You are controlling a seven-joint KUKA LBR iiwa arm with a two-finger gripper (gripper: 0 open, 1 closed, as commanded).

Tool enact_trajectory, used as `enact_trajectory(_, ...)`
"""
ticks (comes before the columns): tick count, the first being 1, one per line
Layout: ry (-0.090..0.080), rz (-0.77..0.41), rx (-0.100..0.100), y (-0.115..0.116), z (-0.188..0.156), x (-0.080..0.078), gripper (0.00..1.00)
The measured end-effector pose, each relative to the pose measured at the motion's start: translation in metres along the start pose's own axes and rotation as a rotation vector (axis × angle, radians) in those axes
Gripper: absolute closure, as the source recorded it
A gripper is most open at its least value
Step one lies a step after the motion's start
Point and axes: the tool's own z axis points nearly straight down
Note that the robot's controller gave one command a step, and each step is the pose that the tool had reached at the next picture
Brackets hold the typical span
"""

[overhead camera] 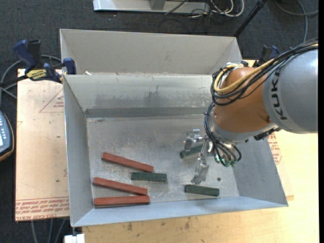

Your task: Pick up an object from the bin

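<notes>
Along the bottom of the bin (76, 151), nearest the viewer, things are lying flat on the grey floor and none is being lifted. Three red bars (119, 186) are sitting at the lower left, two of them close together and almost touching at their right ends, the third slanting a little above them. A green bar (201, 190) is lying at the lower right, close to the front wall. A second green bar (149, 176) is resting near the middle, just right of the red ones.

The tool (198, 170) is hanging just above the lower-right green bar in the frame, its tip pointing down toward that bar's left end. Whether it is touching the bar cannot be told. How far open the tool is cannot be told either, and a third green bar is showing between its fingers. The second green bar is lying to its left, apart from it, and the red bars are well apart.

Judging from this, the pick is not yet done. The tool is low in the bin and near the green bar, but closing on a thing and lifting it are both left to do.

Behind, the arm (243, 105) is coming in from the right over the bin's far right corner.
</notes>
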Motion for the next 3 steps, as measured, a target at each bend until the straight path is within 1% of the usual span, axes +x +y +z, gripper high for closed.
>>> enact_trajectory(1,-0.009,0.245,-0.001,-0.047,0.073,-0.031,0.00)
enact_trajectory(2,-0.008,0.243,0.000,-0.047,0.071,-0.031,1.00)
enact_trajectory(3,-0.021,0.288,-0.004,-0.006,-0.064,-0.089,1.00)
